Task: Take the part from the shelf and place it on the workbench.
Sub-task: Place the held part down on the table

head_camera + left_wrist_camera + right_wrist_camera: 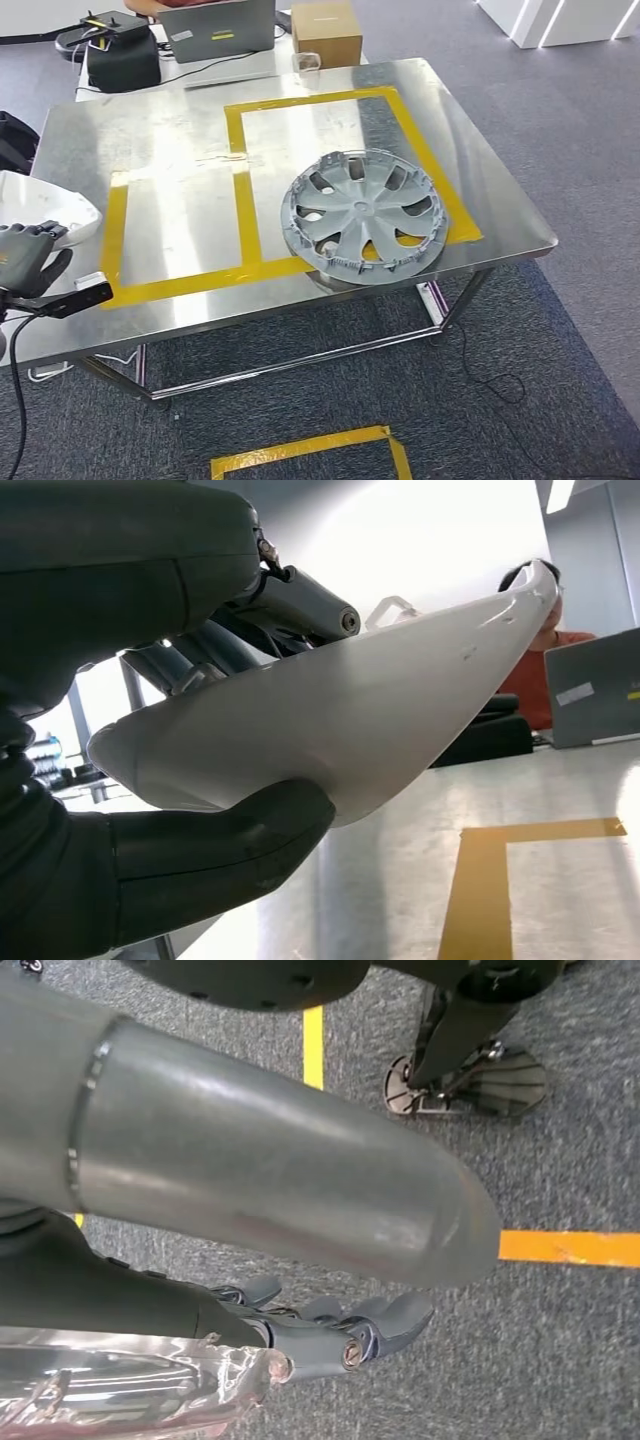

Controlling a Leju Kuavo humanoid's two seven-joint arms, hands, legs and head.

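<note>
- While left hand (158, 865) grips the white part (340, 730), smooth curved plastic shell, it sits at the left edge of the workbench (181, 130), brushed steel with yellow tape outlines.
- Grey spoked hubcap (364, 215) lies on workbench's front right, overhanging its edge.
- Laptop (219, 30), cardboard box (326, 30) behind the workbench.
- Right hand (340, 1325) hangs over grey carpet, fingers loosely extended, holding nothing.

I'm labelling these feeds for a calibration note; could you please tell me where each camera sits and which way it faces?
Head view: high on the body, looking forward and down at the steel workbench with a grey hubcap; left hand shows.
Left wrist view: behind the left hand, looking across the workbench at a person; it holds a white part.
Right wrist view: on the hanging arm, looking down at carpet; right hand shows.
Head and left wrist views share the white part.
</note>
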